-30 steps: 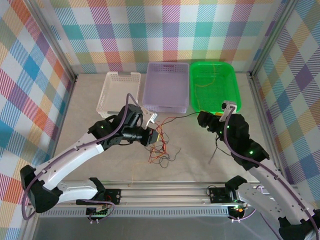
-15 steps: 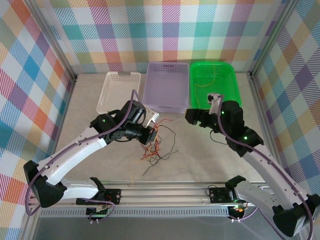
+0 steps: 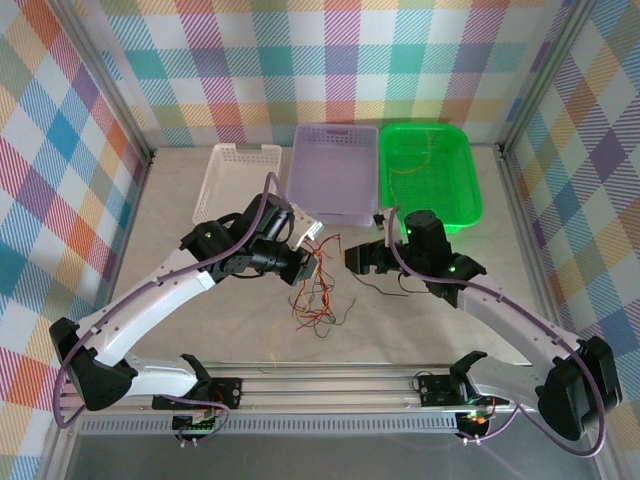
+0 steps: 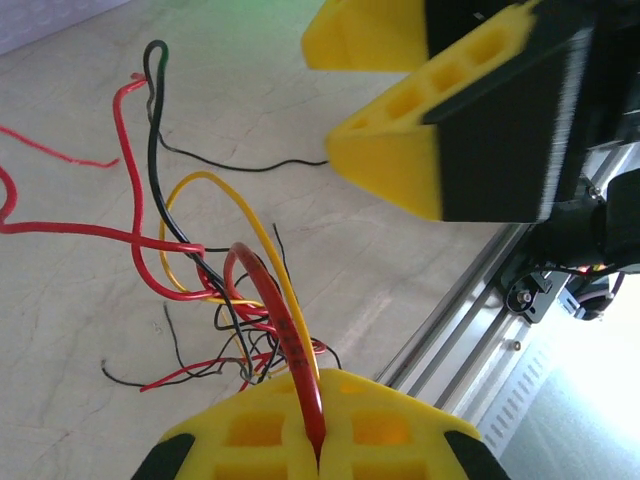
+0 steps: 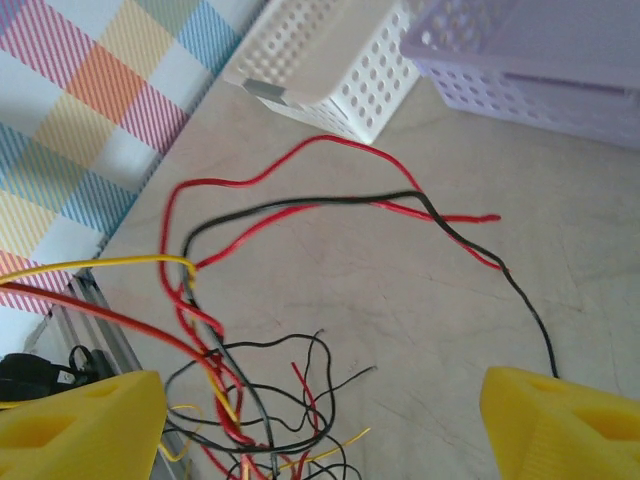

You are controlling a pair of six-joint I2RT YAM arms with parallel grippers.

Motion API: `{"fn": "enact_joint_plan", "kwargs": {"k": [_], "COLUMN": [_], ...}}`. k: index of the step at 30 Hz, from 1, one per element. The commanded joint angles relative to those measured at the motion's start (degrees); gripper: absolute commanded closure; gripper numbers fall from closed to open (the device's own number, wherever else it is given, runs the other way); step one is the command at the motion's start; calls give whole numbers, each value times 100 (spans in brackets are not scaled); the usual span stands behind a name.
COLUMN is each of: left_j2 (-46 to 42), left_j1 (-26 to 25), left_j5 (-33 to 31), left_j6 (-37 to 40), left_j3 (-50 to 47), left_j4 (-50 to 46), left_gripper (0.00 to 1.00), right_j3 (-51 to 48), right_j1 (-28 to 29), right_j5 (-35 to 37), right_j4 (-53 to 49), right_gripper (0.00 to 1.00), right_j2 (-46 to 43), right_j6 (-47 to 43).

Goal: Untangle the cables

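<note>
Cables [image 3: 312, 298] lie in a red, yellow and black tangle on my table [image 3: 400, 330], midway between the arms. My left gripper [image 4: 320, 455] is clamped on a red strand rising from that tangle. My right gripper [image 3: 352, 258] hangs just right of it, jaws spread wide, holding nothing. Farther back stand a white basket [image 3: 235, 180], a purple basket [image 3: 333, 175] and a green tray [image 3: 430, 170].
</note>
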Motion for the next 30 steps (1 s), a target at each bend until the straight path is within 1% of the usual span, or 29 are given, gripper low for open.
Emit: {"fn": "enact_joint_plan", "kwargs": {"k": [1,6,8,10,12,17,23,26,30], "left_j2": [11,19,44,83,124,144,141,128,121], "left_j1": [-116,-251,-300,-360,-398,-482,-505,-506,-515], "left_j5": [193,233,243,222,205,169,125,108,83], "left_j6": [123,138,161,197,236,308,344,351,378], "left_j3": [170,157,167,190,200,166,152,160,162], "left_j4": [-98,-2,-8,-10,-23,-34,-34,-27,-51], "left_gripper": [100,100,100,100,100,100,100,100,100], "right_j3": [53,98,94,153,215,155,151,178,191], "right_j1": [41,65,82,142,218,293,350,397,441], "right_j5": [-175,-60,-303,-344,-237,254,127,43,-111], "right_j4": [793,1338,1732,1984,2050,2127,2443,2472,2617], "right_gripper": [18,18,18,19,20,22,28,32,35], "right_j2": [310,833,1067,1270,1327,1033,1140,1260,1342], "right_j6": [192,1304,1849,2376,2623,2891,3273,3341,3440]}}
